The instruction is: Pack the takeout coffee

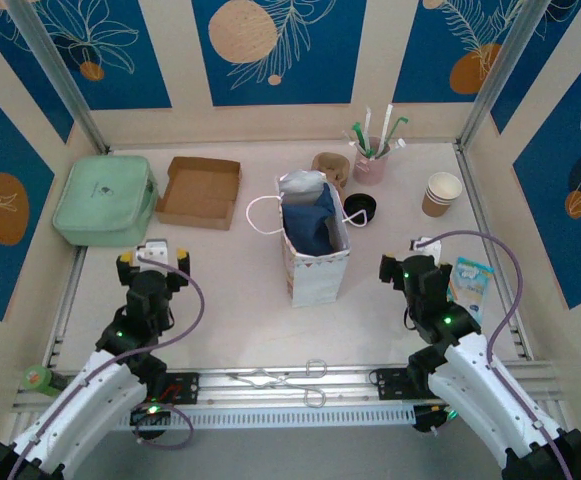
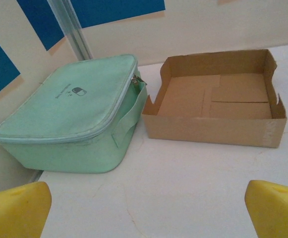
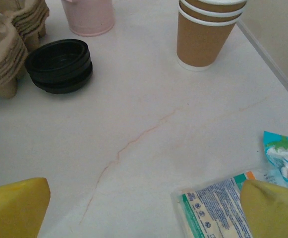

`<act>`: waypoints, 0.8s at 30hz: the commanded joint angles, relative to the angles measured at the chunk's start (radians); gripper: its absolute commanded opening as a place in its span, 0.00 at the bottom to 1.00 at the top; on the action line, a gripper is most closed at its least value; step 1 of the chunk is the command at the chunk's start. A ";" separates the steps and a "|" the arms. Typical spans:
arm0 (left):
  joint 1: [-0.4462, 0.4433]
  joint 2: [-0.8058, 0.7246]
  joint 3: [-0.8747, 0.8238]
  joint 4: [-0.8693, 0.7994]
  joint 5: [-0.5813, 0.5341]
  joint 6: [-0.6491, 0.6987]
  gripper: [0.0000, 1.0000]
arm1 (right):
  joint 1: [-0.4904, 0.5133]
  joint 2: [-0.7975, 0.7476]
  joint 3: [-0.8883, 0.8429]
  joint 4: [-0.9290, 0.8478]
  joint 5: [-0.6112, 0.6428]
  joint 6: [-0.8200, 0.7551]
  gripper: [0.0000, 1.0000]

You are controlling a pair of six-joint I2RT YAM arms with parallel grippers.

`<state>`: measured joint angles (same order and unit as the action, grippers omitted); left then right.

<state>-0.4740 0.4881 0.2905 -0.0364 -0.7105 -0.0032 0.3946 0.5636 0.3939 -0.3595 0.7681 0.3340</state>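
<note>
Both arms are low at the near edge. The right claw (image 1: 413,255) has its yellow fingers spread wide with nothing between them, and the left claw (image 1: 153,255) is the same, gaping and empty.

The coffee cup (image 1: 442,193) stands upright at the far right of the surface (image 1: 230,290). It's kraft brown with a white rim, and the right wrist view shows it as a nested stack (image 3: 208,34). There's no lid on it. The black lids (image 3: 59,64) sit in their own pile well to its left, just beside the pulp carrier (image 3: 7,44) and near the pink cup (image 3: 89,15).

How will it handle? I'd judge it light, thin-walled and easy to crush, and the smooth paper may slip. A soft squeeze across the mid-wall, below the stiff rolled rim, looks safest. Watch that only one cup lifts off the stack, and keep it upright.

Relative to the right claw, the cup is ahead and off to the right, well apart, with bare surface between. The packets (image 3: 218,208) lie right under the claw's right finger. The left claw faces the green pouch (image 2: 69,114) and the cardboard tray (image 2: 218,99), nowhere near the cup. The paper bag (image 1: 313,240) stands open mid-surface, between the arms, and looks like the likely destination.
</note>
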 commanded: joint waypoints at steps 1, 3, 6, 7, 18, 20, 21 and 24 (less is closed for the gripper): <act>-0.019 0.001 -0.024 0.045 -0.057 0.025 1.00 | 0.016 -0.020 -0.022 0.021 0.062 0.031 0.99; -0.027 0.000 -0.035 0.049 -0.066 0.026 1.00 | 0.020 -0.023 -0.027 0.019 0.072 0.035 0.99; -0.037 0.005 -0.050 0.051 -0.064 0.012 1.00 | 0.027 -0.025 -0.040 0.025 0.092 0.037 0.99; -0.042 0.007 -0.055 0.043 -0.066 0.007 1.00 | 0.030 -0.024 -0.047 0.029 0.093 0.037 0.99; -0.081 -0.026 -0.112 0.007 -0.102 -0.011 1.00 | 0.055 -0.043 -0.113 0.028 0.143 0.086 0.99; -0.086 -0.026 -0.118 0.004 -0.112 -0.006 1.00 | 0.058 -0.047 -0.120 0.038 0.145 0.081 0.99; -0.087 -0.026 -0.124 0.011 -0.114 -0.005 1.00 | 0.058 -0.051 -0.126 0.047 0.145 0.078 0.99; -0.089 -0.023 -0.124 0.013 -0.121 -0.007 1.00 | 0.058 -0.049 -0.138 0.070 0.148 0.072 0.99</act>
<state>-0.5541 0.4721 0.1707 -0.0231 -0.7979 -0.0013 0.4461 0.5251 0.2691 -0.3424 0.8799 0.3904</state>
